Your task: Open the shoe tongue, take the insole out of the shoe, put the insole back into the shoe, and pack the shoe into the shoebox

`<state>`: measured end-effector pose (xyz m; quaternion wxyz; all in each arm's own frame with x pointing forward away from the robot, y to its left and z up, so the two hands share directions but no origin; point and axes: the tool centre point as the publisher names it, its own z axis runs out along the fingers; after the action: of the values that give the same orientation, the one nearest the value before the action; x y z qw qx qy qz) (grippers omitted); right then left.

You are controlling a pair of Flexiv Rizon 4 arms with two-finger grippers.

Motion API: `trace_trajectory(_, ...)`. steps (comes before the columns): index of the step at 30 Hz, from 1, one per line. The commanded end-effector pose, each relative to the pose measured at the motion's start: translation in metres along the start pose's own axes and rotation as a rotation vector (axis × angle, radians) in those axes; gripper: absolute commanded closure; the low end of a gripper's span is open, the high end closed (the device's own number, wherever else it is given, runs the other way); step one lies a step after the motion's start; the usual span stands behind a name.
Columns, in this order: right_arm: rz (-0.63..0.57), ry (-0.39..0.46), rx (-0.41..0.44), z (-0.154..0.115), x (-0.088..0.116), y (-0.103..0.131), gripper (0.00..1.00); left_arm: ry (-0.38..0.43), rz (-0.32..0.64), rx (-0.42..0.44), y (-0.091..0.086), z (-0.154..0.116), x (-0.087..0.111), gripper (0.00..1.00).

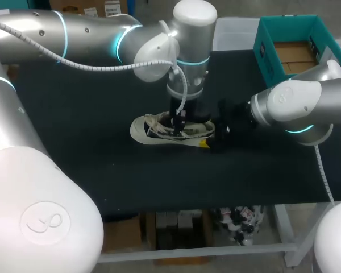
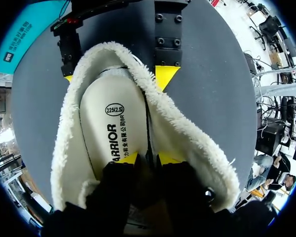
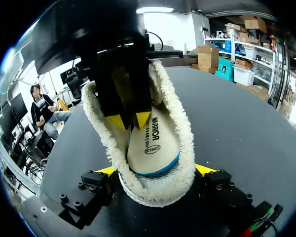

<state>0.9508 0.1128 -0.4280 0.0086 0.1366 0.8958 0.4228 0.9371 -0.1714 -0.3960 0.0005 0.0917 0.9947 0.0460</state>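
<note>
At the table's (image 1: 79,170) far right corner, a teal shoebox (image 1: 270,57), open, with brown cardboard (image 1: 295,54) lying in it. Just beside it, toward the middle, a pale bin (image 1: 234,33); contents not to be made out. Well apart from both, at mid-table, the shoe (image 1: 171,129): white, fleece-lined, resting on its sole, toe toward the left arm's side, heel toward the right arm. Inside the shoe, the insole (image 2: 111,123), pale with dark print, lying along the bottom. At its heel end, a blue edge showing just above the fleece, as seen from the right wrist.

Left gripper (image 2: 149,158): down from above into the shoe's mouth, tips nearly together. Pinched on the insole's edge about midway along the shoe, one tip on top of the insole, the other on the side toward the fleece lining.

Right gripper (image 3: 155,170): low on the table at the heel, spread wide. One yellow tip against each outer side of the fleece collar, so clamped across the shoe's heel.
</note>
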Motion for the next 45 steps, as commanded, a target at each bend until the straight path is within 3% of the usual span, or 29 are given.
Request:
trace_trajectory(1, 0.002, 0.002, -0.004, 0.001, -0.005, -0.002, 1.00, -0.011, -0.012, 0.005, 0.002, 0.069, 0.004, 0.71)
trace_trajectory(12, 0.002, 0.002, -0.004, 0.001, -0.005, -0.002, 1.00, -0.057, 0.001, 0.009, 0.010, 0.083, -0.015, 0.71)
trace_trajectory(24, 0.002, 0.002, -0.004, 0.001, -0.005, -0.002, 1.00, -0.113, 0.029, 0.017, 0.012, 0.092, -0.020, 0.71)
trace_trajectory(35, 0.002, 0.002, -0.004, 0.001, -0.005, -0.002, 1.00, -0.036, 0.002, 0.105, 0.007, 0.079, -0.027, 0.68)
trace_trajectory(41, 0.002, 0.002, -0.004, 0.001, -0.005, -0.002, 1.00, -0.093, 0.035, 0.053, -0.006, 0.094, -0.014, 0.66)
trace_trajectory(45, 0.002, 0.002, -0.004, 0.001, -0.005, -0.002, 1.00, -0.115, 0.023, 0.036, -0.009, 0.103, -0.020, 0.69)
